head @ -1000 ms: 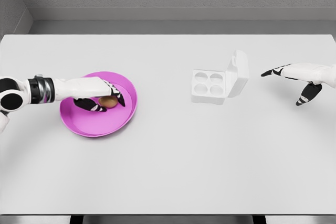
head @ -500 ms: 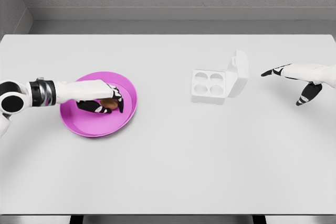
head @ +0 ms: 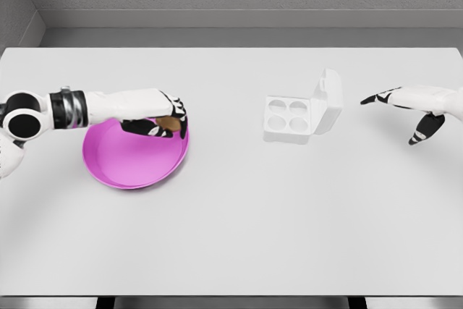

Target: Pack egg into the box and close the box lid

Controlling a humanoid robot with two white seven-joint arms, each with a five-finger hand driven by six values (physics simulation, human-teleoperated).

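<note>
Egg [head: 168, 121] sits clasped in my left hand [head: 160, 116], just above the far right rim of the pink plate [head: 126, 164]. Brown, small, mostly hidden by the dark fingers [head: 148, 129] curled around it. I cannot tell whether it is clear of the plate or touching the rim.

Nearest to me: bare white table [head: 231, 236], nothing on it in the foreground.

Middle ground, left: plate, now showing no other contents. Left arm comes in from the left edge and lies across the plate's far side.

Middle ground, right: white egg box [head: 289, 119] with four round cells, all looking vacant. Lid [head: 327, 101] stands upright on the right-hand side, hinged open. Box is well apart from the plate.

Far right: right hand [head: 412, 106] hovers over the table near the box lid, fingers spread, grasping nothing.

Handling judgement: light, rigid, brittle shell, smooth and rounded, so likely to slip under a loose pinch and crack under a hard one. Best held around its widest middle with several fingers cupping it, moderate pressure. Lowering into a cell should be gentle, narrow end down if possible.
</note>
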